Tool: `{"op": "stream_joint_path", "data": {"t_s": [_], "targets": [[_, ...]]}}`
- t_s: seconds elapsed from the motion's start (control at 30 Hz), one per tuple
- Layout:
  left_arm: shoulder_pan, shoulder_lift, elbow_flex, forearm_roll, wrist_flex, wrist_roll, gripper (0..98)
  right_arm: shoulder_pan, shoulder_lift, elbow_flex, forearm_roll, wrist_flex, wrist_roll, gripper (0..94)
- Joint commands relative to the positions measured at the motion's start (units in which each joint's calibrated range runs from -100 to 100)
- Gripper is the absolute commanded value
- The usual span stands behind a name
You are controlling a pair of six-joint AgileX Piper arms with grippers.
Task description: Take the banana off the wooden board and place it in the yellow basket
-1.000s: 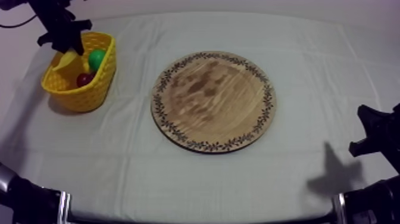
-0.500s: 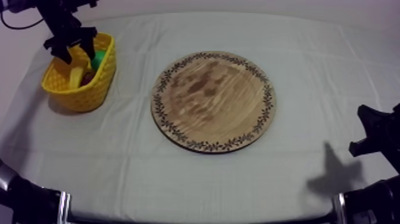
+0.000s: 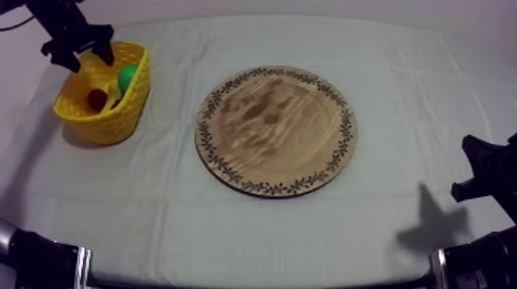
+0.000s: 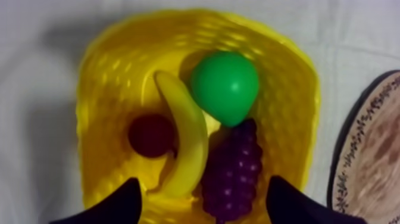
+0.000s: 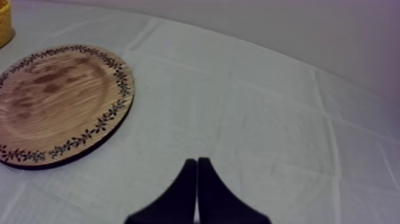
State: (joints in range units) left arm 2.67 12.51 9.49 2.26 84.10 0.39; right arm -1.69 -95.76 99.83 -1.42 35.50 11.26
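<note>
left pincer (image 3: 88, 58): above the far rim of the yellow basket (image 3: 108, 123); fingers (image 4: 119, 205) spread wide, nothing between them.
yellow basket: at the left side of the worktop (image 3: 431, 84), well apart from the wooden board (image 3: 275, 131).
small red fruit (image 4: 152, 135): on the basket floor, just beside the banana (image 4: 186, 143).
banana: inside the yellow basket, lying between the small red fruit and the grapes (image 4: 232, 170); its upper end is next to the pear (image 4: 225, 86); not touched by either pincer.
pear: green, inside the basket, touching the top of the grapes.
grapes: purple bunch, inside the basket, alongside the banana.
wooden board: round, patterned rim, flat on the cloth at the centre of the worktop.
right pincer (image 5: 197, 162): low over the cloth at the right side of the worktop, well apart from the wooden board; fingers pressed together into a narrow wedge, pinching nothing.
</note>
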Motion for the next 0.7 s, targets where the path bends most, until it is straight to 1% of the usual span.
{"op": "stream_joint_path", "data": {"t_s": [0.0,0.1,0.27,0.33,0.53,0.67], "targets": [[0.0,-5.5,3.3,0.17,-2.9,-0.3,69.2,0.0,0.0,0.1,0.0,0.0,0.0,0.2],[0.1,-11.9,8.4,0.43,-7.4,-0.5,65.2,0.0,0.0,0.1,0.0,0.0,0.0,0.2],[-0.8,-24.6,21.2,2.07,-17.3,-0.9,57.5,0.0,0.0,0.1,0.0,0.0,0.0,0.2],[-1.0,-30.3,27.1,2.33,-21.5,-0.9,54.2,0.0,0.0,0.1,0.0,0.0,0.0,0.2],[-1.4,-46.8,45.6,3.00,-34.7,1.0,41.4,0.0,0.0,0.1,0.0,0.0,0.0,0.2],[-2.0,-56.1,53.9,2.49,-38.4,1.6,34.3,0.0,0.0,0.1,0.0,0.0,0.0,0.2]]}}
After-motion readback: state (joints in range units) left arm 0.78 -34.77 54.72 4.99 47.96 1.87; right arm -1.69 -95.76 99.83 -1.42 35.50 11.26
